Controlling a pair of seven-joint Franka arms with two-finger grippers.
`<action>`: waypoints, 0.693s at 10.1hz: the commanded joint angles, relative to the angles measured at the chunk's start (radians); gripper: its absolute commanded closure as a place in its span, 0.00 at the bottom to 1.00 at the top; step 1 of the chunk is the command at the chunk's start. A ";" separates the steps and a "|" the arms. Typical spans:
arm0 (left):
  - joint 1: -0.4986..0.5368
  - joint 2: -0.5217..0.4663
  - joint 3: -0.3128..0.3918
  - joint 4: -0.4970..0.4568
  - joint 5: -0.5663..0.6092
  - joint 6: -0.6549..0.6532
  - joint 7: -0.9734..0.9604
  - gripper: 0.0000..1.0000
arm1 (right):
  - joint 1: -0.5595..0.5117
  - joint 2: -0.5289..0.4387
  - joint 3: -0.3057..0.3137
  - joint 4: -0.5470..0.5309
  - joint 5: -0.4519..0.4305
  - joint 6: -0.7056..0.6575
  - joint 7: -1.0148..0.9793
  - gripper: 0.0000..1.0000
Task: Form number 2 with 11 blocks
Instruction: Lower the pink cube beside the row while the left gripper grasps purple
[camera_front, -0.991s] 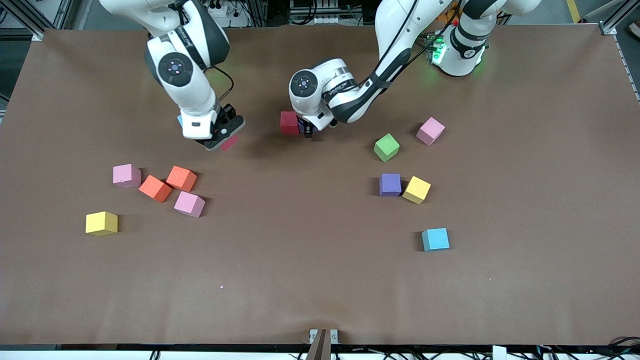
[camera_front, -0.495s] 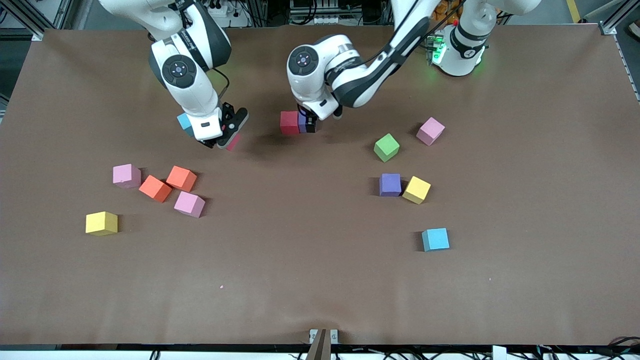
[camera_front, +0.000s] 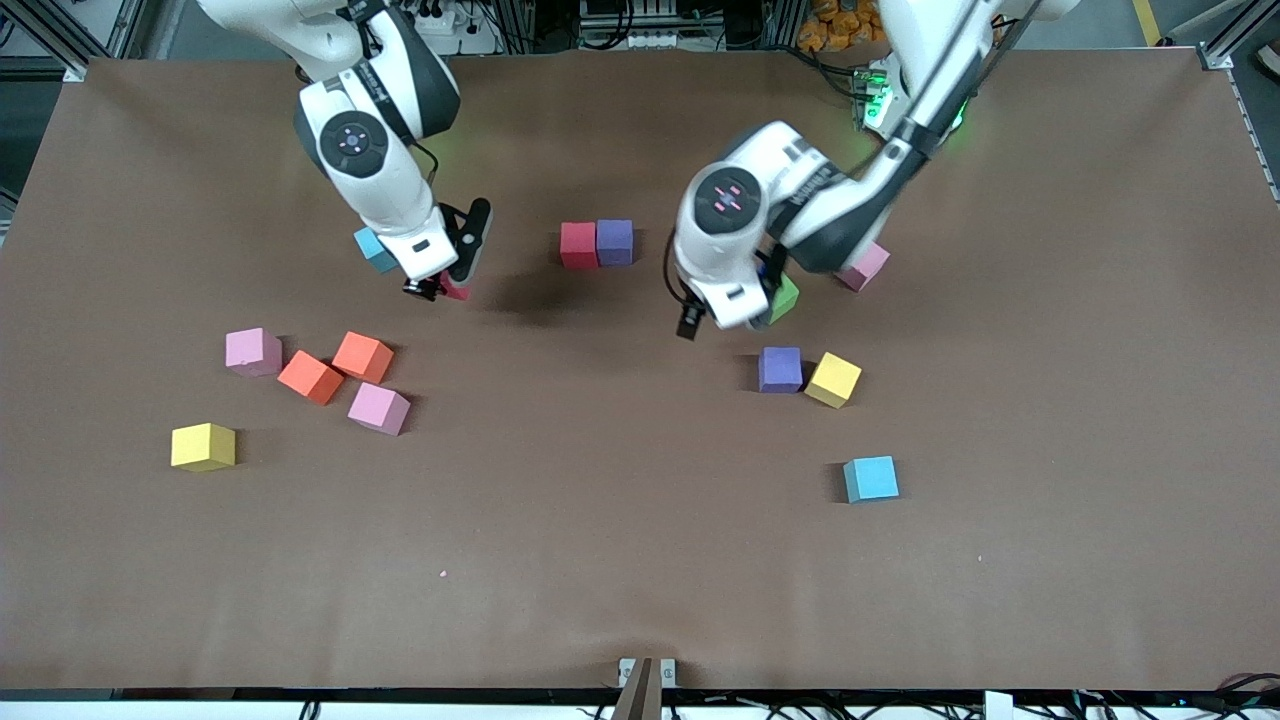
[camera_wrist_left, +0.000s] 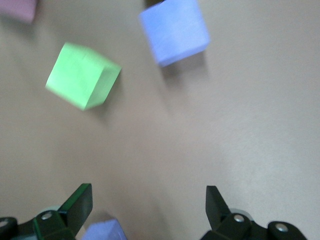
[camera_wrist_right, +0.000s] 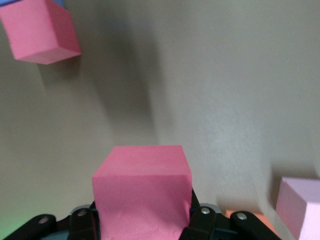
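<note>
Nearest the camera, loose blocks lie untouched: light blue block (camera_front: 871, 478), yellow block (camera_front: 203, 446), pink block (camera_front: 378, 408) and two orange ones.

My left tool (camera_front: 690, 325), fingers spread wide and empty, has lifted off the purple block (camera_front: 615, 242) and swung over bare bench beside the green block (camera_front: 783, 297), likely my next pick.

Purple now sits touching the red block (camera_front: 578, 245): two of eleven placed.

My right tool (camera_front: 437, 291) stays clamped on a second red block (camera_wrist_right: 142, 192), over the bench toward the right arm's end.

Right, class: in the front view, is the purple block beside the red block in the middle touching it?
Yes: the purple block sits flush against the red block, with no gap showing between them.
</note>
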 joint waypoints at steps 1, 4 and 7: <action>0.041 0.039 -0.002 0.035 0.001 -0.022 0.284 0.00 | 0.084 0.042 0.000 -0.015 -0.004 0.068 -0.015 0.89; 0.057 0.142 0.033 0.061 0.086 -0.003 0.613 0.00 | 0.115 0.109 0.002 -0.015 -0.004 0.138 -0.083 0.88; 0.109 0.191 0.036 0.055 0.171 0.088 0.883 0.00 | 0.161 0.159 0.005 -0.016 -0.002 0.171 -0.063 0.89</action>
